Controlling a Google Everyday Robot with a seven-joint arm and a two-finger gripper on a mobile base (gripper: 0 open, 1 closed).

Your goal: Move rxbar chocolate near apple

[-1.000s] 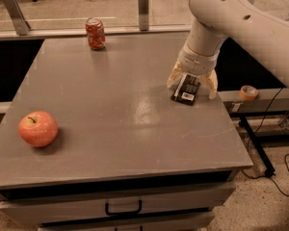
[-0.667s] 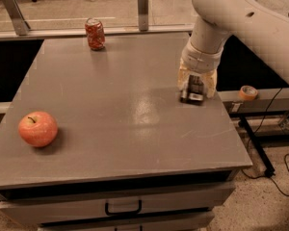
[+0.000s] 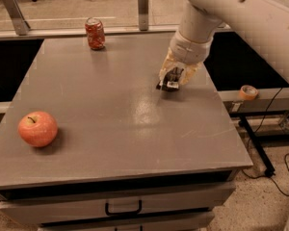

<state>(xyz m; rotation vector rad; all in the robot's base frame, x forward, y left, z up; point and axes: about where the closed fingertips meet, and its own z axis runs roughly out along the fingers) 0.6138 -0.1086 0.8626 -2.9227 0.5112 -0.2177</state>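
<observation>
The rxbar chocolate [image 3: 169, 84], a small black wrapper with a white label, is at the table's right middle, between the fingers of my gripper [image 3: 174, 79]. The gripper comes down from the white arm at upper right and is shut on the bar, holding it at or just above the grey table [image 3: 135, 143]. Most of the bar shows between the fingers. The apple [image 3: 37, 128], red-orange with a short stem, sits near the table's front left edge, far to the left of the gripper.
A red patterned can [image 3: 95, 33] stands at the table's back edge, left of centre. A glass barrier with metal posts [image 3: 143, 1] runs behind the table. An orange tape roll [image 3: 248, 91] and cables lie off the table's right side. A drawer handle [image 3: 123, 209] is below the front edge.
The gripper's fingers have closed on the rxbar chocolate, and gripper and bar have shifted a little to the left. The apple and the can have not moved.
</observation>
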